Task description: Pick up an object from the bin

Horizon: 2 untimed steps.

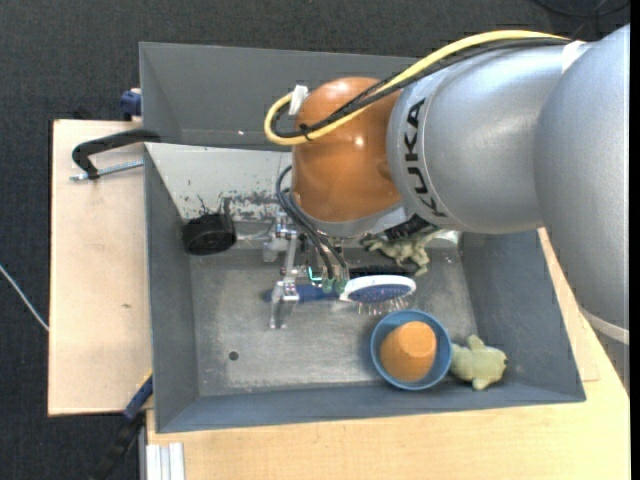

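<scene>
- The blue brush (375, 290) with the white oval head lies mid-bin, its handle pointing left.
- My gripper (284, 293) sits low over the bin (200, 368) floor, right at that handle end; I cannot tell whether the jaws are spread or closed.
- I judge this to be the grasp step, with nothing lifted yet.
- Next, I'd want the jaws astride the thin handle, then a straight lift clear of the blue cup (376, 348) just beside the brush head.
</scene>
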Motion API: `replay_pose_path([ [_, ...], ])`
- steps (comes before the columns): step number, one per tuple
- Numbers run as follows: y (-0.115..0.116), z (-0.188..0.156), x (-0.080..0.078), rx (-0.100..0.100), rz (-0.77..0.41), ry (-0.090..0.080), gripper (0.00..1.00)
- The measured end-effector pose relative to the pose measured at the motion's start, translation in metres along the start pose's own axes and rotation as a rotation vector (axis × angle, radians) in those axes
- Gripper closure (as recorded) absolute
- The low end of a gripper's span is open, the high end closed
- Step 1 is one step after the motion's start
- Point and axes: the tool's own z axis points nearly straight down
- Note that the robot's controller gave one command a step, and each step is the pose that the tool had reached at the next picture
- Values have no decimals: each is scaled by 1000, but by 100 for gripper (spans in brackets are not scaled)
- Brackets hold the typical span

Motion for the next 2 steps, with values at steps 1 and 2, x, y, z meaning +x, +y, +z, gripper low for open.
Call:
replay_pose_path([
  [1, -74, 91, -29, -1, -52, -12, 0],
  [2, -70, 87, -29, -3, -57, -12, 100],
])
